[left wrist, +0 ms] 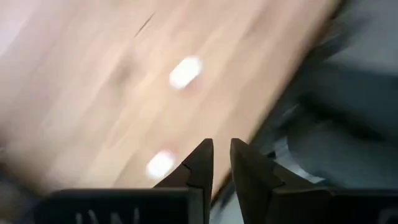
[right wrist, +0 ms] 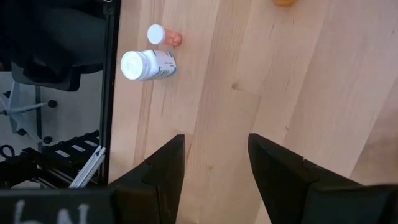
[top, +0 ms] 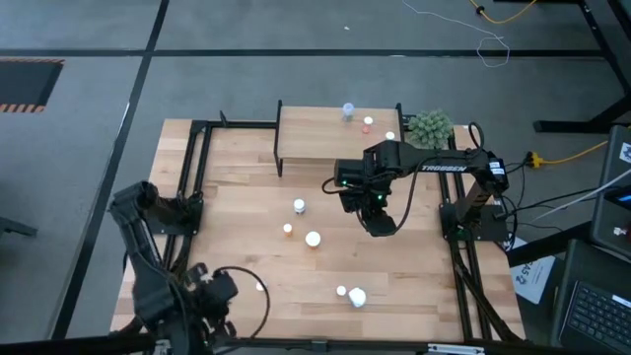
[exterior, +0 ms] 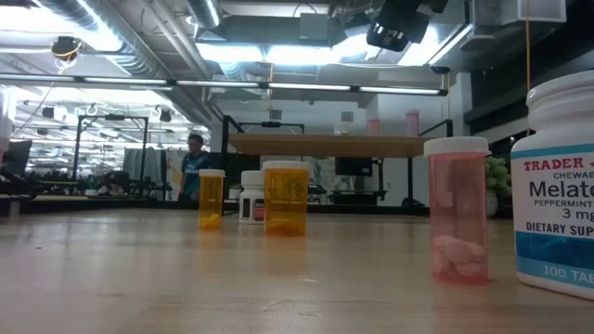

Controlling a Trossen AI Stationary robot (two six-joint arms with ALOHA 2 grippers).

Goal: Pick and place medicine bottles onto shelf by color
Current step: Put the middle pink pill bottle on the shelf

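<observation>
Near edge, right of centre: large white bottle (top: 358,297) with a pink bottle (top: 341,291) just beside it; low view shows pale tablets at the pink one's bottom. Left gripper (top: 219,296) at the near left corner, fingers nearly closed, holding nothing. Mid-table: three bottles, a large orange (top: 314,238), a small orange (top: 288,229) and a white (top: 299,205). Right gripper (top: 381,225) hangs above mid-table, right of them, jaws parted, empty. Far: shelf (top: 315,133) bearing three bottles toward its right end, bluish (top: 347,110), pink (top: 368,123), white-capped (top: 390,135).

Grey floor (top: 89,148) around the table; bright ceiling lights (exterior: 278,51); exposed pipes overhead.
</observation>
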